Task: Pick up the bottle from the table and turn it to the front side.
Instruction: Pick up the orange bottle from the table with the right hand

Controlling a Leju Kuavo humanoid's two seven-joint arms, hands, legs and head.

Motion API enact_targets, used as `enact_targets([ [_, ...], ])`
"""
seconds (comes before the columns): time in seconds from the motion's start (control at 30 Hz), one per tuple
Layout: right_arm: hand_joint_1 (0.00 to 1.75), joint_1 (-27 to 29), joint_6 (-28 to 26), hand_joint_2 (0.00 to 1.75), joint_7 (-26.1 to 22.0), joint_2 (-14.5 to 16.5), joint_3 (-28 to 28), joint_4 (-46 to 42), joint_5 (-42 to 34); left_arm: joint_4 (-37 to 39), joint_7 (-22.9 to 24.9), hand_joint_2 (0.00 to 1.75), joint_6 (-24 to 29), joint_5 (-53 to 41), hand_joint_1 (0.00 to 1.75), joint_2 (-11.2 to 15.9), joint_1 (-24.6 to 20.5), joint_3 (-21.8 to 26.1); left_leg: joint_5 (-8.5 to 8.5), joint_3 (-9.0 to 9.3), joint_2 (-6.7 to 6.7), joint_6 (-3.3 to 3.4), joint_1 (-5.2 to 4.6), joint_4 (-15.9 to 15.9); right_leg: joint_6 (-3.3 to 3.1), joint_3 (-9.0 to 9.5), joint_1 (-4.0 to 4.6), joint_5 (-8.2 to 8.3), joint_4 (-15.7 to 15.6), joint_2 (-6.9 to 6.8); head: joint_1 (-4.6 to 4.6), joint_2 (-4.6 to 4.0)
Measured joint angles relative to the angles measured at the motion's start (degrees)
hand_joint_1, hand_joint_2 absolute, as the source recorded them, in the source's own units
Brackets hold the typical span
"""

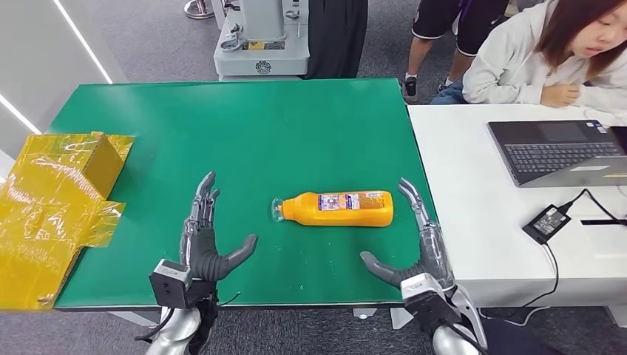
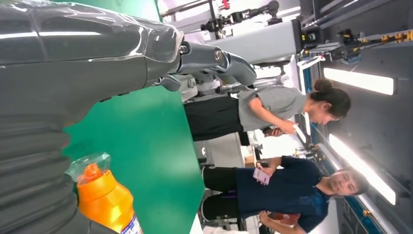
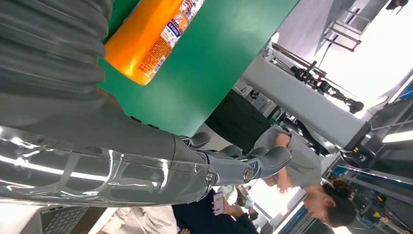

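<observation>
Pre-grasp: the bottle (image 1: 336,208) lies on the green table (image 1: 244,133) between the left hand (image 1: 207,240) and right hand (image 1: 414,244), both spread and empty, which likely must close in next.

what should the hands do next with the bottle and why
Probably bring the right hand in toward the bottle and close on its body. The bottle lies on its side on the green mat, cap toward the left hand, and both hands sit open on either side without touching it. The right hand looks closest to the base end, so it seems the easier grasp.
</observation>
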Motion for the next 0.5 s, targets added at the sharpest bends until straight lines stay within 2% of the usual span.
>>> enact_targets([
  [0.27,0.0,-3.6,-0.5,1.75,3.1,-0.1,-0.7,4.2,3.6,0.5,-0.2,1.75,-2.0,-0.8,0.0,-1.1,-0.7,0.1,0.0,0.02,0.03,0.0,0.0,0.0,0.0,0.0,0.0,0.01,0.0,0.04,0.0,0.0],
  [0.5,0.0,-11.2,0.3,1.75,4.0,-1.2,-1.2,14.7,4.8,4.0,-2.3,1.75,-3.9,0.2,0.0,-1.6,-3.1,0.1,0.04,0.04,0.05,0.01,0.0,0.0,-0.01,0.02,0.0,0.07,0.0,0.07,0.0,0.0],
])
